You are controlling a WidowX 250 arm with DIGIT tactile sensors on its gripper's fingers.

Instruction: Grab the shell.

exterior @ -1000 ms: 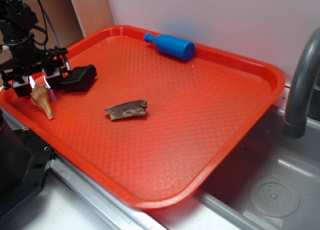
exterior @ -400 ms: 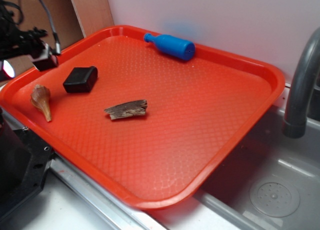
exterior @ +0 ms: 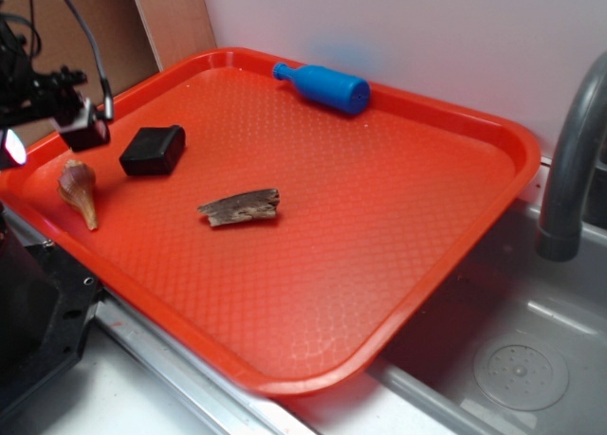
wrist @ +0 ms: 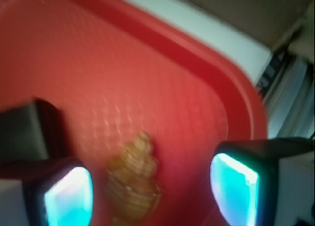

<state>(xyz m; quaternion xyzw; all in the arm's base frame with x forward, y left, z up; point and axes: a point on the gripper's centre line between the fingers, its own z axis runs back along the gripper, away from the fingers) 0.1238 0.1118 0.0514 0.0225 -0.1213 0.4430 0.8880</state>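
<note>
The tan-orange shell (exterior: 78,192) lies on the red tray (exterior: 398,208) near its left edge, wide end toward the back, point toward the front. My gripper (exterior: 43,136) hangs above and behind it, at the far left, open and empty. In the wrist view the shell (wrist: 134,181) shows blurred on the tray below, between my two glowing pads (wrist: 69,196), nearer the left one. The gripper (wrist: 150,191) does not touch it.
A black block (exterior: 152,150) sits just right of the shell; it shows at the left edge of the wrist view (wrist: 24,132). A flat bark piece (exterior: 240,207) lies mid-tray. A blue bottle (exterior: 322,86) lies at the back rim. A grey faucet (exterior: 569,160) and sink are right.
My gripper has risen from right over the shell to up and left, then dropped slightly. The shell, block and bark lie where they were.
</note>
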